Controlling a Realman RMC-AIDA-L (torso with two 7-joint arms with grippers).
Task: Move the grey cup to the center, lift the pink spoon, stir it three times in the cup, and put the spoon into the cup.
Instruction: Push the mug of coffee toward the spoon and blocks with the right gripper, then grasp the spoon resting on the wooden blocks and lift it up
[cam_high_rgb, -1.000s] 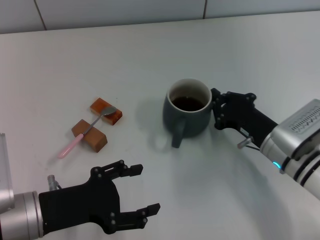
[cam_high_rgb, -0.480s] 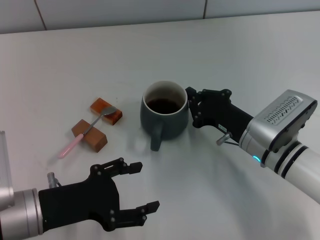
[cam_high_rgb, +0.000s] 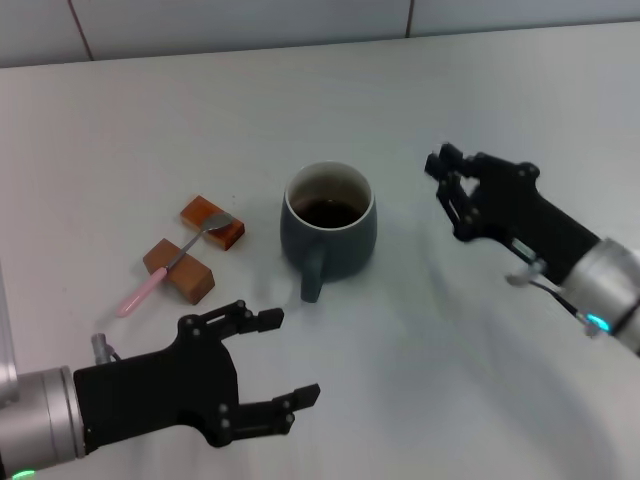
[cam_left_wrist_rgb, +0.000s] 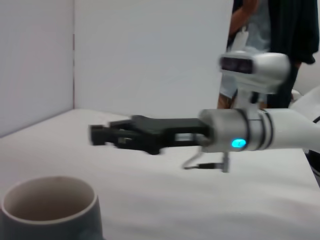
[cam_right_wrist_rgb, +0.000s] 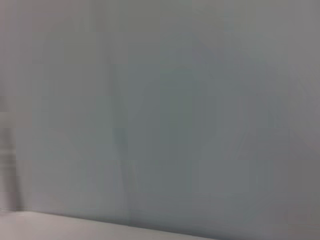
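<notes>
Grey cup (cam_high_rgb: 328, 232) sits alone mid-table (cam_high_rgb: 420, 90), handle facing the robot. Right tool (cam_high_rgb: 452, 185) hovers off to its right, fingers nearly shut, empty. Pink spoon (cam_high_rgb: 172, 264) lies across two wooden blocks (cam_high_rgb: 195, 251). Left tool (cam_high_rgb: 272, 370) is open, near the front edge.
</notes>
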